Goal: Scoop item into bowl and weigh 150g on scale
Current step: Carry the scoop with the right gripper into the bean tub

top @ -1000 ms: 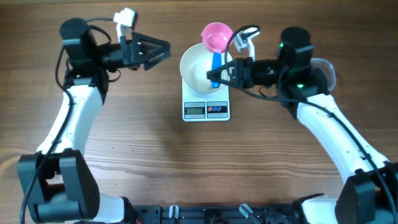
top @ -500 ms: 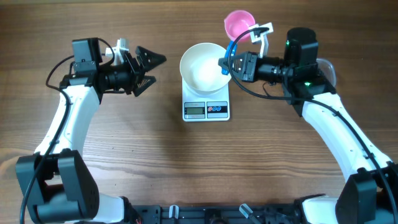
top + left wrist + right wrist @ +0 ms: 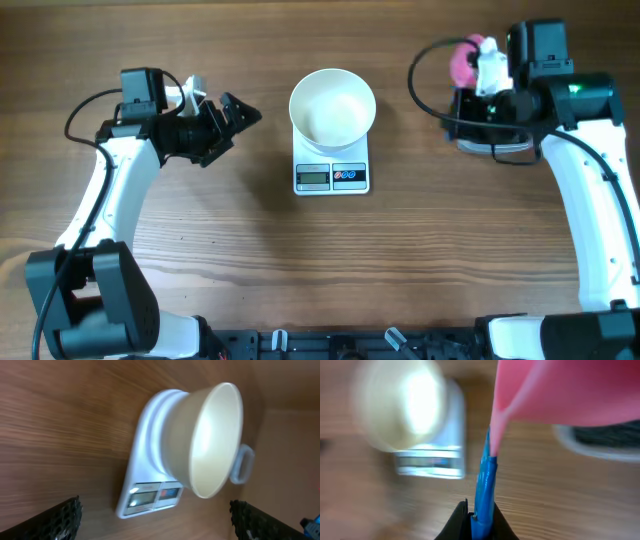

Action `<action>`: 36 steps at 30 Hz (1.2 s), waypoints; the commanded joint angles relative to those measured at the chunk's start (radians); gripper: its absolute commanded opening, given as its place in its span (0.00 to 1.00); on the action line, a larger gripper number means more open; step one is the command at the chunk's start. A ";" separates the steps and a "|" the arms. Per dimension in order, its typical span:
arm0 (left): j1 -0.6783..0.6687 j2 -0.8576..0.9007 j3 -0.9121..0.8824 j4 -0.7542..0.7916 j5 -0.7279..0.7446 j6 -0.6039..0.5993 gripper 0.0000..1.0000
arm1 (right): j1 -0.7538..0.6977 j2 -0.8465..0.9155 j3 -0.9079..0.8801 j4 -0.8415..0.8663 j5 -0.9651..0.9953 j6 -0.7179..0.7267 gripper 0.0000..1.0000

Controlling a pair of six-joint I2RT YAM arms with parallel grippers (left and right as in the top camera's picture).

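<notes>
Overhead: bowl (image 3: 333,105) on scale (image 3: 332,177); right fingers (image 3: 462,521) pinch scoop (image 3: 555,390).

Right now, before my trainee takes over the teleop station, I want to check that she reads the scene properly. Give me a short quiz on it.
1. True or false: the bowl stands on the scale.
2. What is the right gripper shut on? A) the bowl's rim B) the blue handle of the pink scoop C) nothing
3. Fill in: the jaws of the left gripper stand ____.
Key: 1 true; 2 B; 3 open.
</notes>
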State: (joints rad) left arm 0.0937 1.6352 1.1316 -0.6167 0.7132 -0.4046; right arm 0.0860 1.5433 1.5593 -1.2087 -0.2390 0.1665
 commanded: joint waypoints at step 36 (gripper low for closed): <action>0.002 -0.018 0.001 -0.017 -0.087 0.038 1.00 | -0.166 0.351 -0.030 -0.079 0.288 -0.269 0.26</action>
State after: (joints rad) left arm 0.0937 1.6352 1.1316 -0.6334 0.6327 -0.3931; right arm -0.0795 1.8816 1.5391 -1.2858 0.0753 -0.0921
